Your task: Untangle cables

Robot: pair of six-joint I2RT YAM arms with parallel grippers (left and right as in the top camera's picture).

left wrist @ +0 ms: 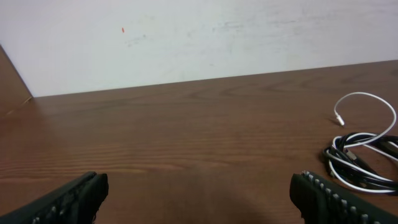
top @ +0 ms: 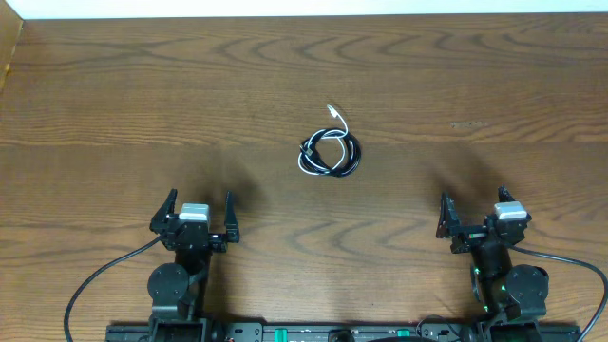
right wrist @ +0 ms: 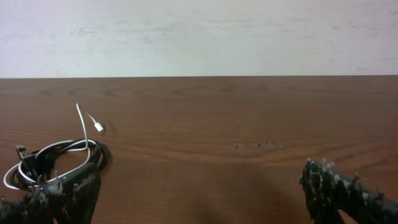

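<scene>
Table (top: pixel 142 95): dark brown wood grain; you see a pale wall (left wrist: pixel 186 37) along its far edge in both wrist views.

Cables (top: pixel 329 152): one small bundle, lying flat on the table at its middle, roughly midway between the two arms and farther out than both.

White cord (left wrist: pixel 367 102): part of it is wound into the coil. Its free end arcs out of the far side and ends in a small white plug (top: pixel 331 110) on the wood.

Black cords (right wrist: pixel 93 155): looped in the same coil, over and under the white one. You cannot count them from these views. A small dark plug end shows at the coil's left side in the right wrist view.

Left gripper (top: pixel 199 204): near left of the table, jaws spread wide, nothing between them. It is well apart from the bundle, which sits at the right edge of its wrist view.

Right gripper (top: pixel 472 204): near right of the table, jaws likewise spread wide with only bare wood between. In its wrist view the left finger (right wrist: pixel 59 199) overlaps the coil's near edge, but the overhead view shows you a clear gap, no contact.

Arm leads (top: pixel 95 280): thicker black cables curve out from each gripper's wrist to the near edge.
</scene>
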